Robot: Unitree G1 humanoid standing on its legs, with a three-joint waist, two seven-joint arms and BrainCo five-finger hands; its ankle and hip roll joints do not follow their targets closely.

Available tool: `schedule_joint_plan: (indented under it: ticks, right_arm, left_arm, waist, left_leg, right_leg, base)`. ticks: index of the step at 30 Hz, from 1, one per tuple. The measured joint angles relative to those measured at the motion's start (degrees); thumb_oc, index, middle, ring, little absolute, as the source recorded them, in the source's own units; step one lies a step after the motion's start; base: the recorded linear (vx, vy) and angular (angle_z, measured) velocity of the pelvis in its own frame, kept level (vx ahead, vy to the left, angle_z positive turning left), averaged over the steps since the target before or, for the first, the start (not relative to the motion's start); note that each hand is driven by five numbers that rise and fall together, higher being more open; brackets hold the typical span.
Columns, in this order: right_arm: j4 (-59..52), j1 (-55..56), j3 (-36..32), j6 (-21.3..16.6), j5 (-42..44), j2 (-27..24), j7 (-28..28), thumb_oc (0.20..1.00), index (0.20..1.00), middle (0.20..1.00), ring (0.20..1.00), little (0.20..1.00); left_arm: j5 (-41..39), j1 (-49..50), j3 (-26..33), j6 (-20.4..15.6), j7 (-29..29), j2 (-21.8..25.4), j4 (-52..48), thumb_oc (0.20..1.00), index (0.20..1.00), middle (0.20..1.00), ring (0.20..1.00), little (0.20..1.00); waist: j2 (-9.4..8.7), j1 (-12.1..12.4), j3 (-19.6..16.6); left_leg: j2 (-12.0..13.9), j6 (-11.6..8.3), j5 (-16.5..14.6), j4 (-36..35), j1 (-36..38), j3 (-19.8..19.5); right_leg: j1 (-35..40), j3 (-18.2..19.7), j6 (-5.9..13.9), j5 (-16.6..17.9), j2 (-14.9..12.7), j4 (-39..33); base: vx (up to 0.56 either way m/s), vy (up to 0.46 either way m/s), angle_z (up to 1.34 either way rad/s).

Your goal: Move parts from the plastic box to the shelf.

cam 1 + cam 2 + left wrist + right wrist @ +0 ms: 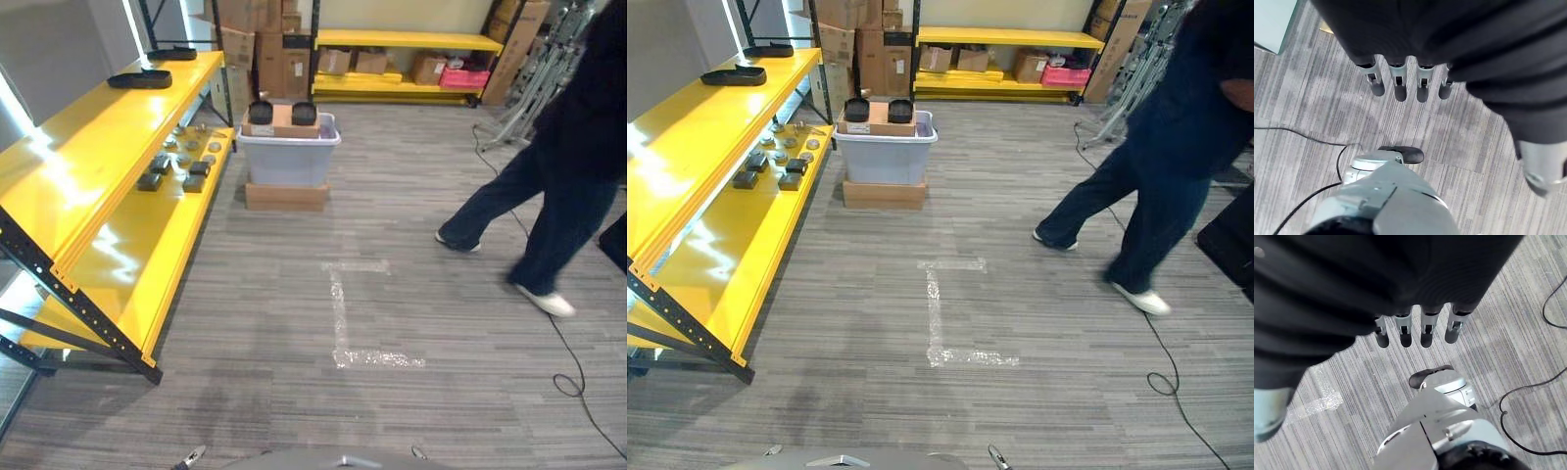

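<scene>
No writing could be read anywhere; the white label on the cardboard box atop the plastic box was too small to make out. That grey plastic box stood at the far end of the floor, just right of the yellow shelf, resting on a flat cardboard base. Two black round parts sat on the cardboard box lying across its rim.

On the shelf's lower level, toward the far end, lay a cluster of small dark blocks and a few round metal pieces. Two black trays sat on the upper level at the far end.

A person in dark trousers and white shoes was mid-stride on the right, well apart from the plastic box and clear of the way to it. White tape marked a square C shape on the grey carpet in the middle of the floor. Far off, a second yellow rack held cardboard cartons and a pink crate, with more cartons stacked left of it.

The left hand hung over bare carpet, its fingers straight and relaxed, holding nothing. The right hand hung likewise above the carpet, fingers extended and empty, with a strip of tape near it.
</scene>
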Motion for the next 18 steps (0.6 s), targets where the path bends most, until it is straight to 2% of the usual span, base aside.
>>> schedule_joint_plan:
  ticks: [5,6,10,18]
  right_arm:
    - [-0.3,-0.4,0.0,-0.1,-0.1,0.1,0.0,1.000,1.000,1.000,1.000,1.000]
    - [-0.3,-0.4,0.0,-0.2,-0.1,0.1,0.0,1.000,1.000,1.000,1.000,1.000]
    - [-0.3,-1.0,0.1,-0.1,-0.8,0.1,0.0,1.000,1.000,1.000,1.000,1.000]
    - [-0.3,-1.6,0.1,-0.1,-1.2,0.1,0.1,1.000,1.000,1.000,1.000,1.000]
  left_arm:
    - [-0.3,-0.3,0.0,0.0,0.0,0.0,-0.1,1.000,1.000,1.000,1.000,1.000]
    - [-1.3,-0.4,0.1,0.0,0.0,0.1,-0.1,1.000,1.000,1.000,1.000,1.000]
    - [-4.0,-0.3,1.3,-0.4,0.2,0.1,-0.1,1.000,1.000,1.000,1.000,1.000]
    - [-6.2,-0.2,2.4,-2.0,1.3,0.1,-1.6,1.000,1.000,1.000,1.000,1.000]
  waist:
    - [0.42,0.1,1.1]
    - [-0.29,0.0,1.5]
    - [-0.24,-0.1,2.4]
    - [-0.26,0.1,3.1]
  left_leg:
    - [0.0,0.33,0.8,-1.2,1.0,0.1]
    - [0.0,0.33,0.8,-1.2,1.3,0.1]
    - [-0.1,0.26,0.8,-1.3,1.4,0.1]
    - [-0.1,-0.47,0.2,-1.6,2.3,0.2]
  right_leg:
    - [2.4,-0.1,0.29,1.8,0.4,-4.1]
    - [3.1,-0.2,0.29,2.5,0.5,-5.0]
    - [5.6,-0.3,0.08,4.7,0.7,-9.3]
    - [6.2,-0.2,0.13,4.8,0.7,-9.5]
  base:
    - [0.00,0.000,0.00]
    - [0.00,0.000,0.00]
    - [0.03,0.010,0.01]
    - [0.00,0.000,0.00]
